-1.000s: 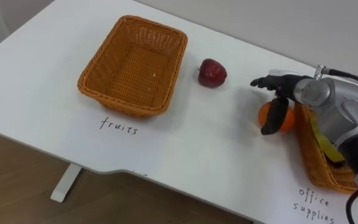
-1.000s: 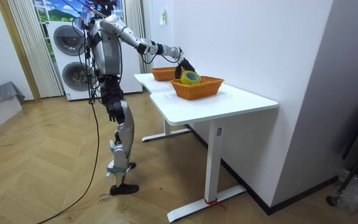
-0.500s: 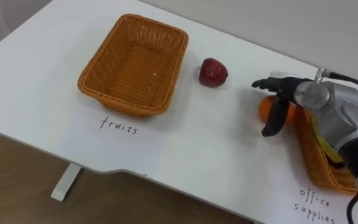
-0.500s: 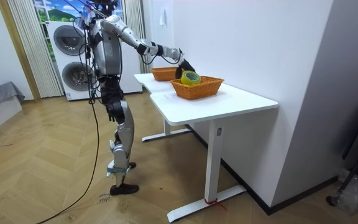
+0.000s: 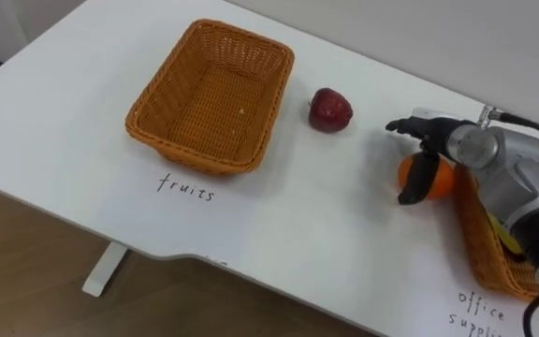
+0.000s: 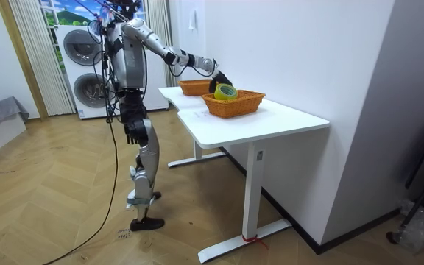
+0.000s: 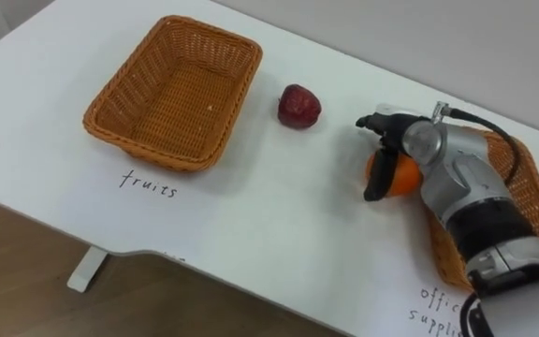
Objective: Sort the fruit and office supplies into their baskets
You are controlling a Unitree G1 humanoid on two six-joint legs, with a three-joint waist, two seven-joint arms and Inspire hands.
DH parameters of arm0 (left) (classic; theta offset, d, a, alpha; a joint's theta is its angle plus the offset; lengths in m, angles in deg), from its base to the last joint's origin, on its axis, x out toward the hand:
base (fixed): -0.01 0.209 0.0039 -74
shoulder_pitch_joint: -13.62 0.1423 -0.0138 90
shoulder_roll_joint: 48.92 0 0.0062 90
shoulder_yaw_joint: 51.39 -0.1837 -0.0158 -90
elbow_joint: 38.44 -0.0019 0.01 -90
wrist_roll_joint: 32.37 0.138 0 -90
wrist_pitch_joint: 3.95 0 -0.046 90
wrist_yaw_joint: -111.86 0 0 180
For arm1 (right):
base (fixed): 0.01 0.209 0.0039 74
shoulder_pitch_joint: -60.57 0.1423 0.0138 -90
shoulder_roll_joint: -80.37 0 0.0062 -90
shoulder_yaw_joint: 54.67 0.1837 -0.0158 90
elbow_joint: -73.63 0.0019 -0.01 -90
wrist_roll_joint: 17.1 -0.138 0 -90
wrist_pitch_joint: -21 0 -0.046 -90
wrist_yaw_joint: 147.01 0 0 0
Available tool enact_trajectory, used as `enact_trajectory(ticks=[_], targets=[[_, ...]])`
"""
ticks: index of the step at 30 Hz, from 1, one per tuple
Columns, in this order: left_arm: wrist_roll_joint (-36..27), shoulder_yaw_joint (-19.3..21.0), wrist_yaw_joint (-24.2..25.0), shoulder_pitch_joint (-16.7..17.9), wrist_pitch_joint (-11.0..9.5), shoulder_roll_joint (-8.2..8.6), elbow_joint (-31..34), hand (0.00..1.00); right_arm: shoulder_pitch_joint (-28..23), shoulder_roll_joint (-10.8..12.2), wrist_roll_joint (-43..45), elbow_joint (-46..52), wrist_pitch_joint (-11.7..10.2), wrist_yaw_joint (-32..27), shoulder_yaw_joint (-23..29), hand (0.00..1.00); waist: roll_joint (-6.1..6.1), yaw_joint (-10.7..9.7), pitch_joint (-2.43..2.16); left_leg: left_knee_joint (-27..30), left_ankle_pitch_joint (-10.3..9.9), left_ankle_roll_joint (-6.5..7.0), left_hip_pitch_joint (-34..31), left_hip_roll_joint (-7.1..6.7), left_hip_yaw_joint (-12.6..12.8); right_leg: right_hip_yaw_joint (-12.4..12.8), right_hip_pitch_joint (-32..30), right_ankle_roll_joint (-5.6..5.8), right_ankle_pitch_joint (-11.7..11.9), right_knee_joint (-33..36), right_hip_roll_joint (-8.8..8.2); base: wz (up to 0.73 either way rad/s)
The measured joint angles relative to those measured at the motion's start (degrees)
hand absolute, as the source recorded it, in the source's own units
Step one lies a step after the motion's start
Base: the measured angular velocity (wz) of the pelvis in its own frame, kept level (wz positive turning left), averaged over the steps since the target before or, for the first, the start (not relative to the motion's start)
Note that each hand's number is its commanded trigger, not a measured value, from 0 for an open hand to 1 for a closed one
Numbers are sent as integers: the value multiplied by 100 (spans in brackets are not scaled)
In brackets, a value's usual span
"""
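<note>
The orange [image 5: 438,180] sits on the white table [image 5: 326,248] at the right of the frame, just beside the left wall of the office supplies basket [image 5: 480,257]. It is on the wrong side of the table for a fruit. My right hand [image 5: 429,131] is over it. The fingers [image 5: 402,124] reach out fairly straight above the orange's top, and the thumb [image 5: 415,183] hangs down across its left face. I read that as a hand not yet closed: draped on the orange, not gripping it.

Over the last second very little has changed between hand and fruit. The whole picture has slid a bit, so the camera has moved, not the things. Against the apple [image 5: 330,109], both the orange and my hand keep nearly the same place. My fingers look just as splayed as they were. I judge the grasp is not yet made, and the orange has not left the table.

The apple lies at upper centre, near the right end of the fruit basket [image 5: 195,155], which stands empty at upper left. Both fruits are left to move. A yellow roll [image 6: 227,92] already lies in the office basket. My left hand [image 6: 132,135] hangs at my side in the room view.
</note>
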Motion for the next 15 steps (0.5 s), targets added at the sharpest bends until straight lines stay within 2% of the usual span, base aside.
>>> enact_trajectory(ticks=[2, 8, 15], targets=[[-1, -1, -2, -17, 0, -3, 0, 0, 0, 0, 1, -116, 36, -11, 0, 0, -10, 47, 5, -1, 0, 0, -22, 2, 3, 4, -24, -3, 2, 1, 2, 0], [0, -1, -2, -26, 21, -11, 1, 0, 1, 0, 2, -263, 64, -100, 0, 0, -78, 117, 58, 37, 2, -2, -82, 4, 2, 5, -86, -11, 8, 1, 3, 0], [3, -88, 4, -179, 23, -33, 6, 0, 24, -6, 4, -277, 63, -295, -128, 0, -78, 169, 60, 67, 1, -3, -129, 5, -10, 2, -114, -10, 8, -2, 4, 0]])
